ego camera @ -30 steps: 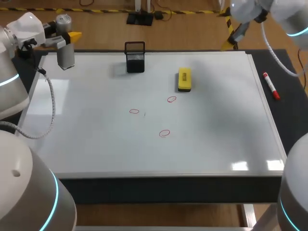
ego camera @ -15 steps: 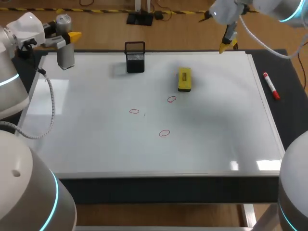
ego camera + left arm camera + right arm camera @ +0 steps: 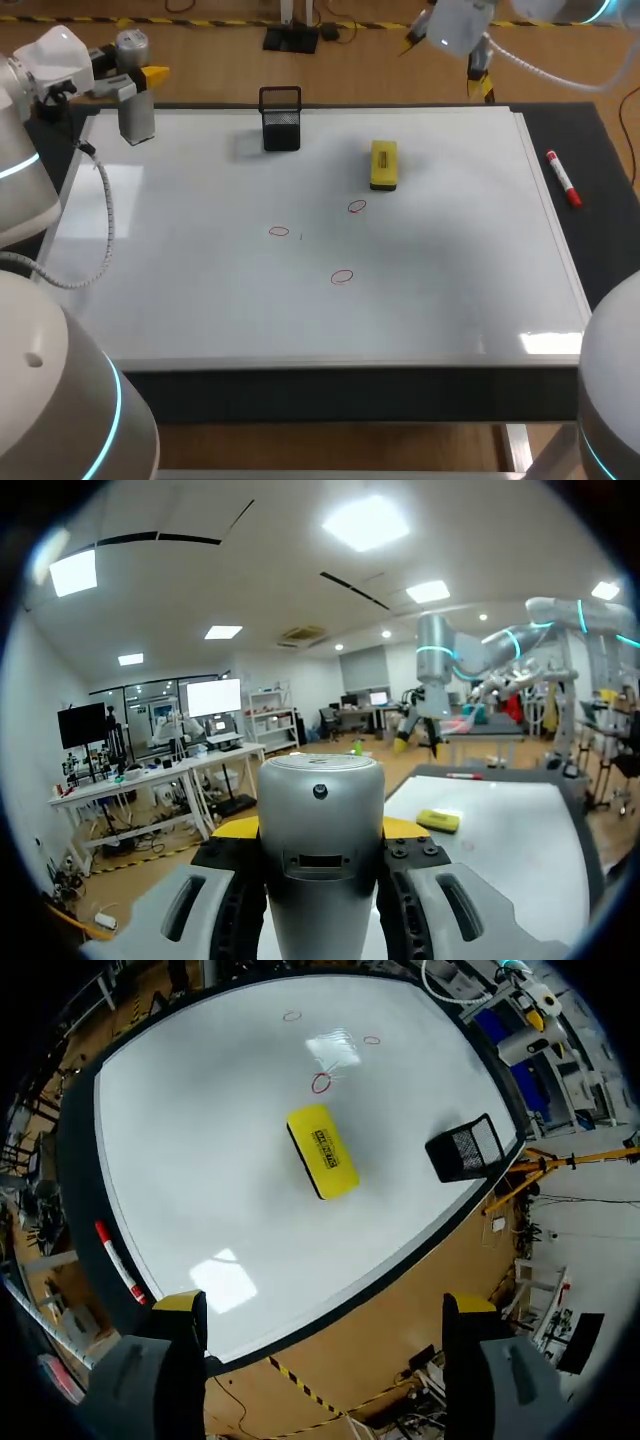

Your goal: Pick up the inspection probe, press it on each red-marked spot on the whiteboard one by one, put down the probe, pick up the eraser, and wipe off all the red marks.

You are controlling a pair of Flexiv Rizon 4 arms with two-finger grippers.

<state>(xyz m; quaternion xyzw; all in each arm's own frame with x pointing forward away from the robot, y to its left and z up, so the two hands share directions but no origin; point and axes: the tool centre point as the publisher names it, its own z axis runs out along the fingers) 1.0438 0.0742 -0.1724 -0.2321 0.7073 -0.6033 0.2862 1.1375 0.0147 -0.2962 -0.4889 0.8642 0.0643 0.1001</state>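
Head view: the left gripper is sitting in the upper left of the frame, clamping the inspection probe, a silver cylinder standing upright over the far left corner of the whiteboard. The probe's lower end is held clear above the board. The right gripper is hanging in the upper right of the frame, beyond the board's far edge, with its yellow tips spread wide and nothing between them.

The yellow eraser is lying flat on the board in the upper middle of the frame, to the right of a black mesh holder. Three red marks are showing near the board's middle: one just below the eraser, one further left and one lowest. A red marker is resting on the dark counter at the right, off the board.

In the left wrist view the probe is filling the gap between the fingers, gripped from both sides, with the eraser lying well ahead.

In the right wrist view the gripper is gaping wide, and the eraser is lying ahead of it beside the holder.
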